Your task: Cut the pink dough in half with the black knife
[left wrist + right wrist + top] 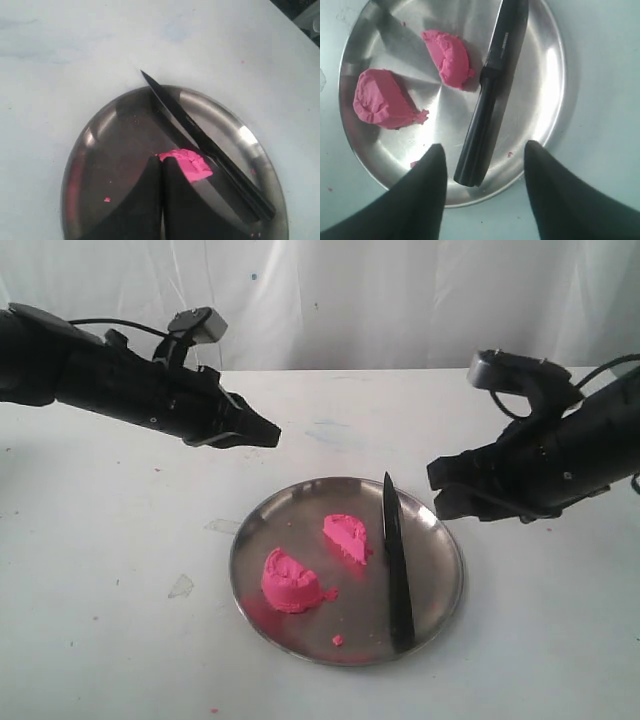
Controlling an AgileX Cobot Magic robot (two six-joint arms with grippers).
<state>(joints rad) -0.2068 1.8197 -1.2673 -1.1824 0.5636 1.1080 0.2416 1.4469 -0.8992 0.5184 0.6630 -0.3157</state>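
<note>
The pink dough lies in two rough halves on the steel plate: one half toward the front left, the other nearer the middle. Beside the second half lies the black knife, flat on the plate, tip pointing away. My left gripper hovers shut and empty above the table left of the plate; its fingers hide part of one dough half. My right gripper hangs open at the plate's right rim, holding nothing. In the right wrist view both halves and the knife show.
Small pink crumbs lie on the plate's front part and on the white table near it. A white cloth backdrop hangs behind the table.
</note>
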